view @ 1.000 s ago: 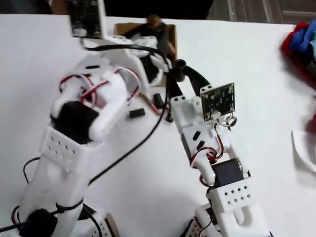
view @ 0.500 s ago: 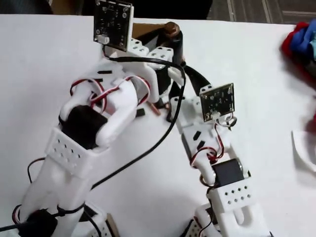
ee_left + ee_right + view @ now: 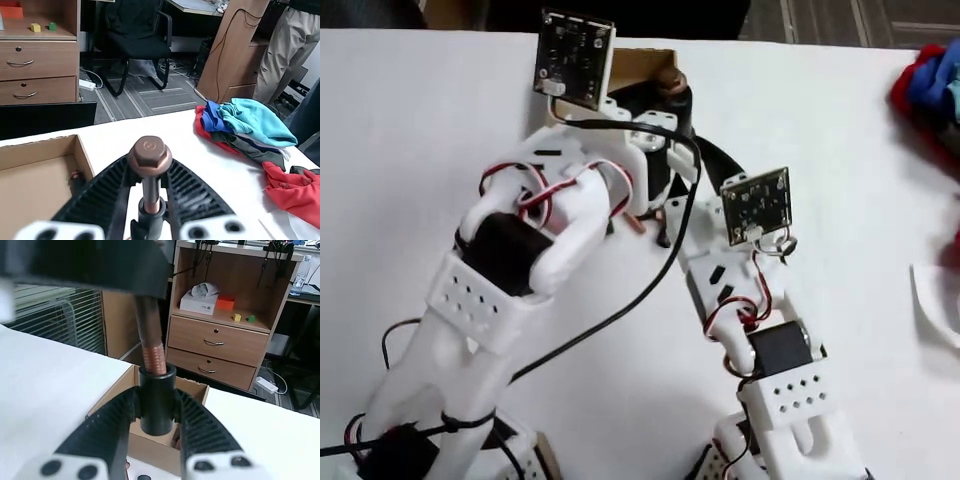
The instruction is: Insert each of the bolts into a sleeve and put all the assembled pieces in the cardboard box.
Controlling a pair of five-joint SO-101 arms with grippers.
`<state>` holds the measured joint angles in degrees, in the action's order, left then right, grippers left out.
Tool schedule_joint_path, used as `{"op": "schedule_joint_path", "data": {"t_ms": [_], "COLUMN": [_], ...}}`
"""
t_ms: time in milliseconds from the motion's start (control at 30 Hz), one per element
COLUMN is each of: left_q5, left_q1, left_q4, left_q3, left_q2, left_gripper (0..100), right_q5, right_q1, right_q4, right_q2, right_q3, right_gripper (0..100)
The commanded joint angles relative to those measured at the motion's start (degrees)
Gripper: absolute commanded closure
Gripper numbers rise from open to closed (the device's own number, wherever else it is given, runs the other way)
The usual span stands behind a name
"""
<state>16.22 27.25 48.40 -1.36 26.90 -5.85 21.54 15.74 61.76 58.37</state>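
My left gripper (image 3: 149, 172) is shut on a copper bolt (image 3: 149, 152) with a hex head, held upright. The bolt's threaded shaft (image 3: 152, 347) goes down into a black sleeve (image 3: 157, 399), and my right gripper (image 3: 158, 407) is shut on that sleeve. In the high view the bolt head (image 3: 667, 80) shows at the right edge of the cardboard box (image 3: 638, 61), with the left gripper (image 3: 665, 105) over the right one. The cardboard box (image 3: 35, 175) lies just left of the joined pieces; a small copper-and-black piece (image 3: 75, 176) lies inside it.
A loose bolt (image 3: 634, 220) lies on the table under the left arm. A pile of coloured clothes (image 3: 928, 85) sits at the far right, with a white object (image 3: 935, 300) at the right edge. The left arm's black cable (image 3: 620, 310) crosses between the arms.
The left arm has swung right and lowered, carrying the bolt from above the box onto the sleeve in the right gripper. The right arm has barely moved.
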Motion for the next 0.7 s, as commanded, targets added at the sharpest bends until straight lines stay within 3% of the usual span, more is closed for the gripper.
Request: {"op": "schedule_joint_path", "data": {"t_ms": [0,467,667], "left_q5": [-0.35,-0.35,0.09], "left_q1": [2.20,2.02,1.93], "left_q4": [-0.97,-2.64,1.05], "left_q3": [-1.36,-6.46,-6.20], "left_q2": [0.00,0.09,0.44], "left_gripper": [97,97,74], "right_q5": [-0.26,-0.26,-0.26], "right_q1": [0.22,0.22,0.13], "right_q4": [0.04,0.22,0.22], "right_q2": [1.98,2.15,2.15], "right_q3": [-0.79,-1.49,-1.49], "right_gripper": [97.8,97.8,97.8]}}
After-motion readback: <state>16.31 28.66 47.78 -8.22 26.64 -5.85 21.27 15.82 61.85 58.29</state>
